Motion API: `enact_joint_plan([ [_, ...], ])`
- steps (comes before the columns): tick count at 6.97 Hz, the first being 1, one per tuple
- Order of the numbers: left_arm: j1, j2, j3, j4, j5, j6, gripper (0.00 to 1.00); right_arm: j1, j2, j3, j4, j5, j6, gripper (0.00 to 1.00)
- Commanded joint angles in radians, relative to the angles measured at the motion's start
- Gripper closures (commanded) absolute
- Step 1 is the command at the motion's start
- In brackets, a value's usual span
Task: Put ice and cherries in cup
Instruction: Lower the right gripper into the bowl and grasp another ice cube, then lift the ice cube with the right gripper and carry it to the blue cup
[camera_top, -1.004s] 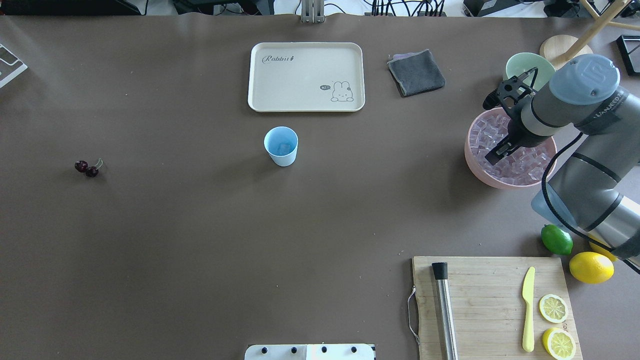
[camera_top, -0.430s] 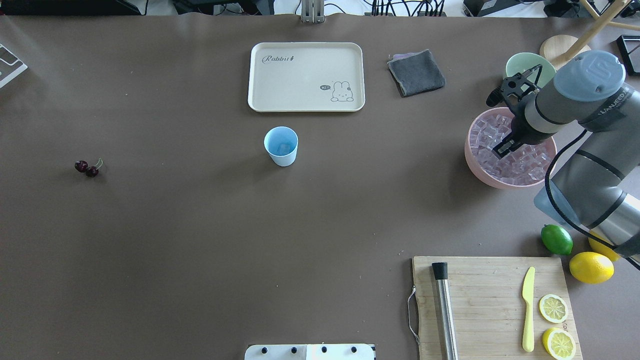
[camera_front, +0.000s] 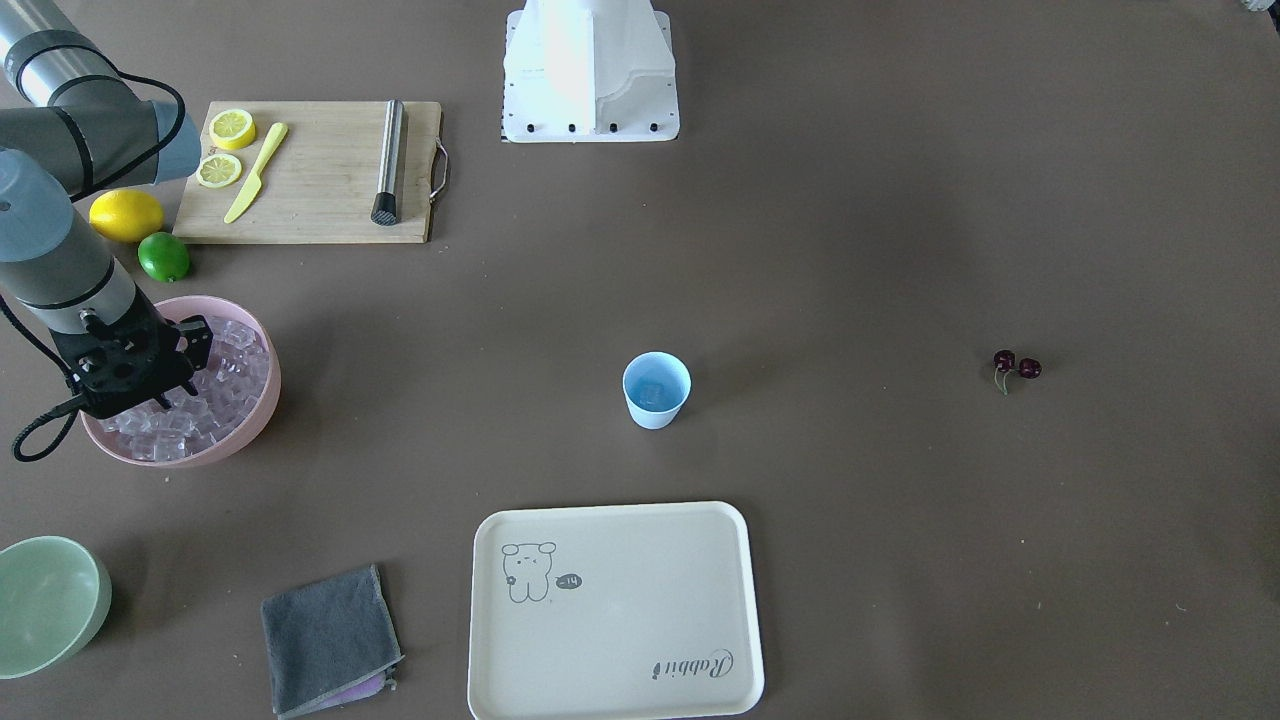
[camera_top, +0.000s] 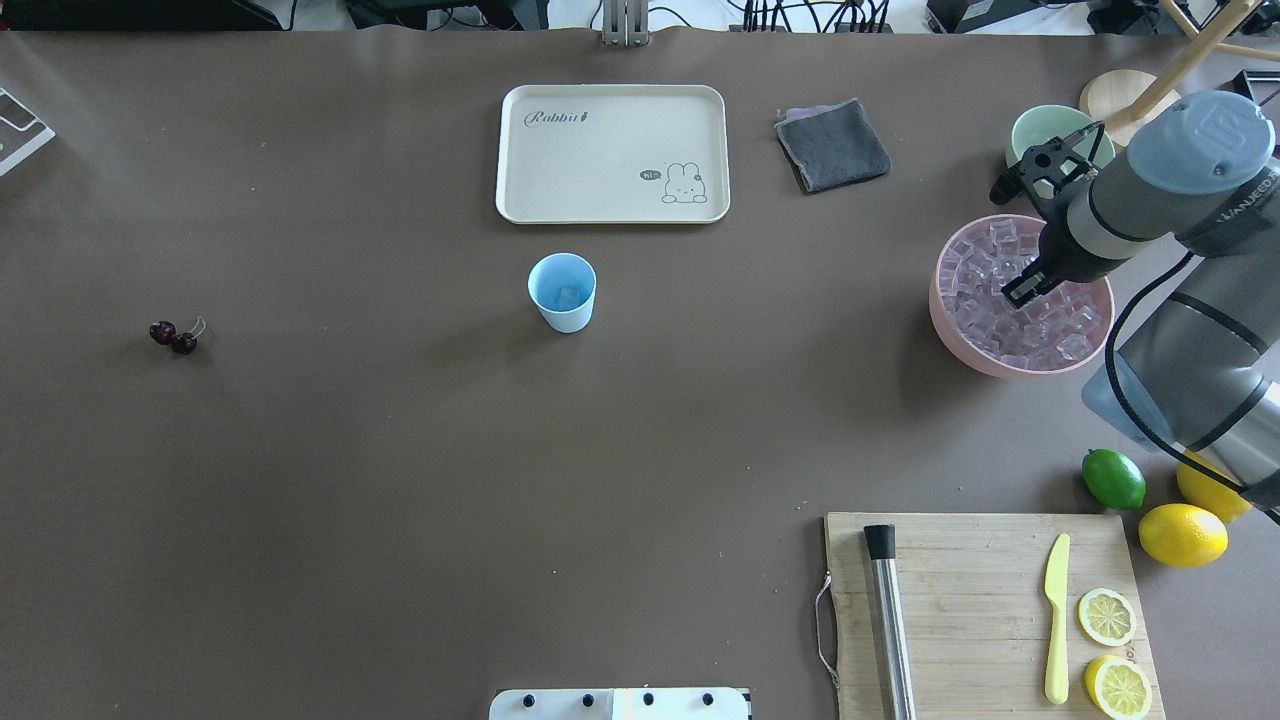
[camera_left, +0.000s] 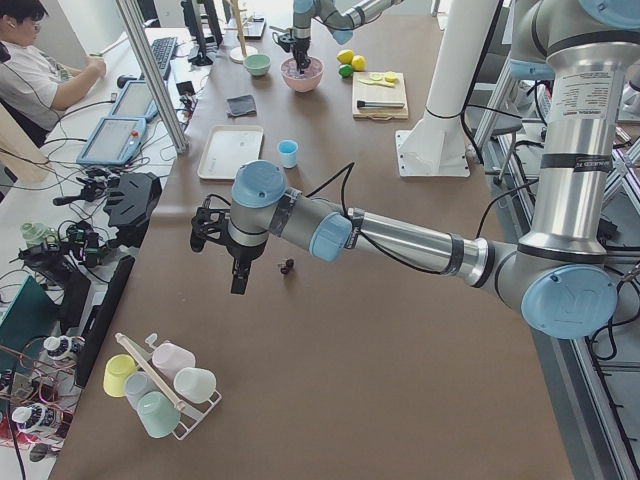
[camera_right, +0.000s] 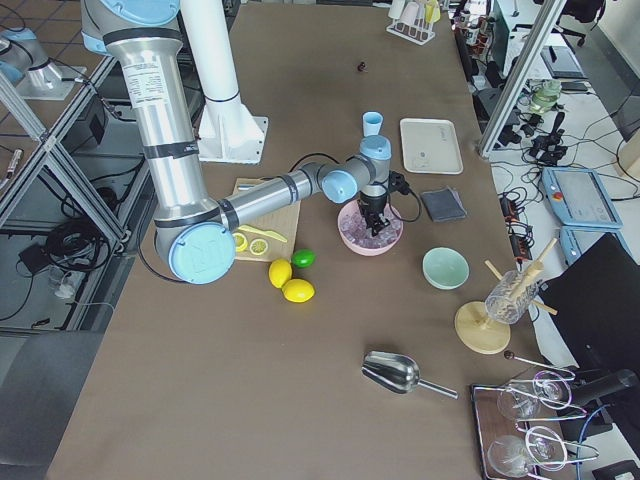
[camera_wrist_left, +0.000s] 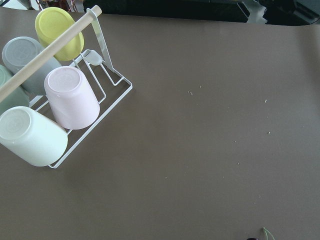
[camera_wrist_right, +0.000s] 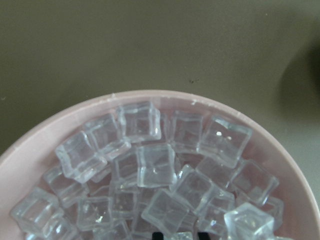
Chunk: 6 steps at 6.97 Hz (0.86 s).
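The light blue cup (camera_top: 562, 290) stands at mid-table with an ice cube inside; it also shows in the front view (camera_front: 657, 388). The cherries (camera_top: 174, 336) lie far to the left on the table. The ice (camera_top: 1000, 250) fills the pink bowl (camera_top: 945, 330). My right gripper (camera_top: 1025, 292) reaches into the ice, its fingertips (camera_wrist_right: 159, 235) closed, most likely on an ice cube, at the bottom edge of the right wrist view. My left gripper (camera_left: 237, 275) shows only in the exterior left view, beside the cherries (camera_left: 288, 266); I cannot tell whether it is open or shut.
A cream tray (camera_top: 612, 150) and a grey cloth (camera_top: 832, 145) lie behind the cup. A pale green bowl (camera_top: 1040, 130) stands behind the pink bowl. A lime (camera_top: 1113, 478), lemons (camera_top: 1182, 534) and a cutting board (camera_top: 960, 600) are front right. A cup rack (camera_wrist_left: 65, 100) stands far left.
My right gripper has moved to the right and slightly away from the robot over the pink bowl. The cup and the cherries have not moved.
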Motion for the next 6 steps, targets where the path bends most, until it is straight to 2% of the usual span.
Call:
enact_joint_plan([
  [1,0.000,0.000,0.000,0.000,0.000,0.000,0.02,0.034,0.003,0.035,-0.007,0.013,0.004,1.00],
  [4,0.002,-0.003,-0.006,0.000,0.000,-0.002,0.02,0.092,0.012,0.202,-0.096,0.031,0.041,1.00],
  [6,0.002,0.001,-0.010,0.000,-0.006,0.000,0.02,0.090,0.132,0.195,-0.095,0.037,0.214,1.00],
])
